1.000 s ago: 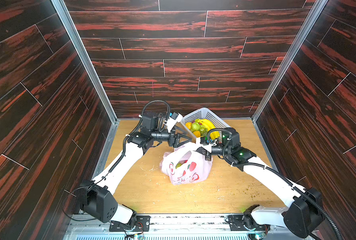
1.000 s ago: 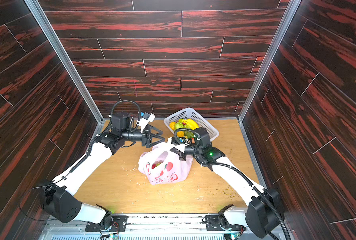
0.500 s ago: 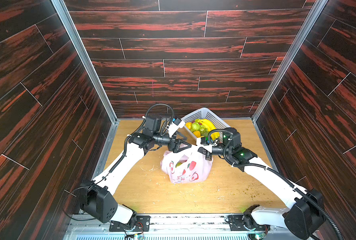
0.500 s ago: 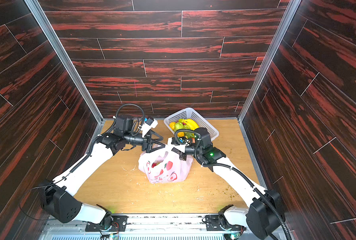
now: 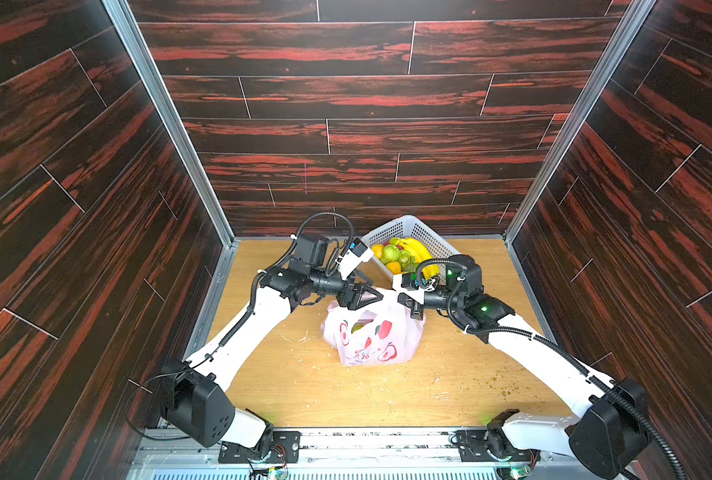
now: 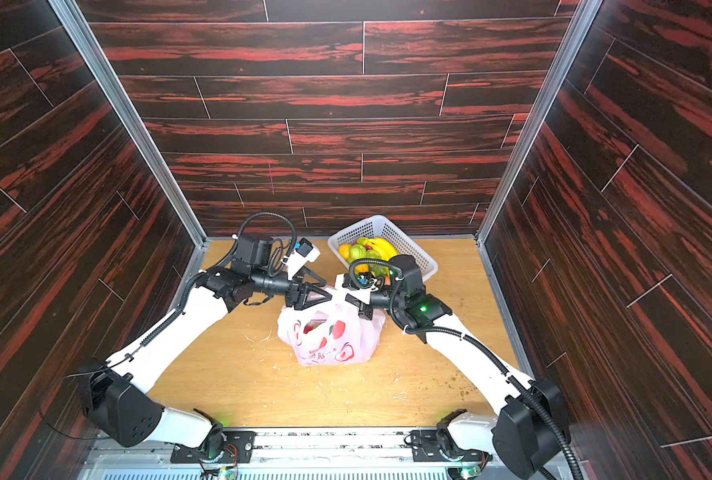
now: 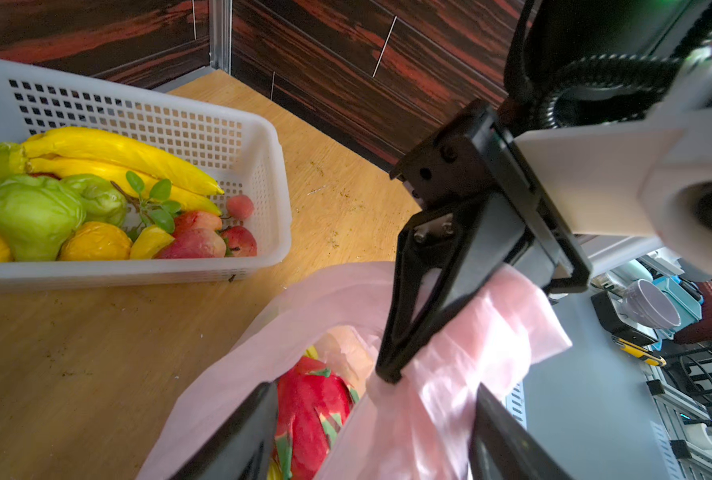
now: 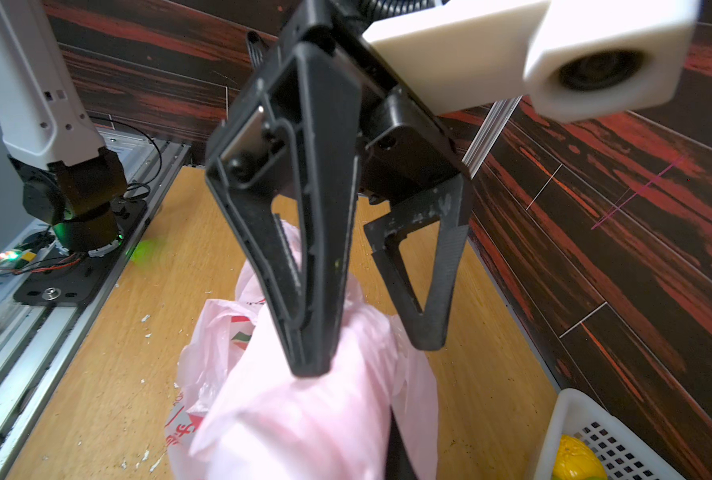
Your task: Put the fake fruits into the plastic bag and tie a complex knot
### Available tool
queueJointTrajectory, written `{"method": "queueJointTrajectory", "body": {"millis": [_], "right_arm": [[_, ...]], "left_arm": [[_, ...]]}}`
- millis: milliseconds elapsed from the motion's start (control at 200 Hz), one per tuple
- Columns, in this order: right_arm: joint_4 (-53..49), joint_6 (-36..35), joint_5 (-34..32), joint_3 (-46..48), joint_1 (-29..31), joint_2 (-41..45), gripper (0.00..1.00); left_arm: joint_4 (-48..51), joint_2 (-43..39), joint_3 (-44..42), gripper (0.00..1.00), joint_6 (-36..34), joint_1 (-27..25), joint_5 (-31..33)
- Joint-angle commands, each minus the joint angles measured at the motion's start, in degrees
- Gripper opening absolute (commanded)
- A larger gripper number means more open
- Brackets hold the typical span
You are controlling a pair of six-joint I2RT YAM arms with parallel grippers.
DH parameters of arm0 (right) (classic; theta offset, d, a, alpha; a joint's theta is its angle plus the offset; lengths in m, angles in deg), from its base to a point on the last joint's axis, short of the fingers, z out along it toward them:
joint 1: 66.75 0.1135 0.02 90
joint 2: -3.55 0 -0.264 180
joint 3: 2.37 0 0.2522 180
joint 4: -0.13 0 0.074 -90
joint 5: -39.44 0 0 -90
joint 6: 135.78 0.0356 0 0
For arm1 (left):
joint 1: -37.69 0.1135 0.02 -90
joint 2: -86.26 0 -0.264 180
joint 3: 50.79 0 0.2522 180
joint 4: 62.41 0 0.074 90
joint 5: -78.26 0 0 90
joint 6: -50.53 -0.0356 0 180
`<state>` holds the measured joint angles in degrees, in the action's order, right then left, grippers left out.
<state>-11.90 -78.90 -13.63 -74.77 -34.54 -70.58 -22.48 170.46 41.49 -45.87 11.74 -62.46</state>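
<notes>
Standing just beside the basket (image 5: 404,226), the plastic bag (image 5: 370,336) holds a dragon fruit (image 7: 310,399); many fake fruits (image 7: 32,212) lie in the basket. Right pincer (image 7: 395,370) clamps a strap (image 7: 491,328), left pincer (image 8: 368,357) gapes; no knot yet.

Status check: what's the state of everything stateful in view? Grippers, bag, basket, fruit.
left gripper: open, fingers either side of bag plastic.
right gripper: shut on the plastic bag's strap.
plastic bag: mouth open, not knotted.
dragon fruit: inside the bag.
basket: upright, partly full of fruit.
bananas: lying in the basket.
</notes>
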Motion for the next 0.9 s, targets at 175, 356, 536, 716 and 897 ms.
{"method": "queueJointTrajectory", "body": {"millis": [175,356,536,716,897], "right_arm": [[3.94,-0.54,0.63,0.25,0.37,2.49,0.0],[4.84,-0.19,-0.46,0.36,0.39,2.5,0.0],[3.67,-0.67,-0.32,0.21,0.4,1.91,0.0],[0.78,-1.0,-2.17,-0.11,0.39,2.45,0.0],[-7.7,-1.39,-6.88,-2.05,0.31,3.76,0.23]], "left_arm": [[1.93,0.51,-1.27,0.63,-2.09,-0.58,0.09],[2.89,0.61,-1.68,0.51,-2.86,-0.76,0.0],[1.87,0.35,-1.62,0.18,-2.53,-0.76,-0.78],[1.95,-0.41,-1.86,0.0,-3.26,-0.76,0.65],[3.25,-1.4,-2.19,0.0,-5.06,-0.78,4.31]]}}
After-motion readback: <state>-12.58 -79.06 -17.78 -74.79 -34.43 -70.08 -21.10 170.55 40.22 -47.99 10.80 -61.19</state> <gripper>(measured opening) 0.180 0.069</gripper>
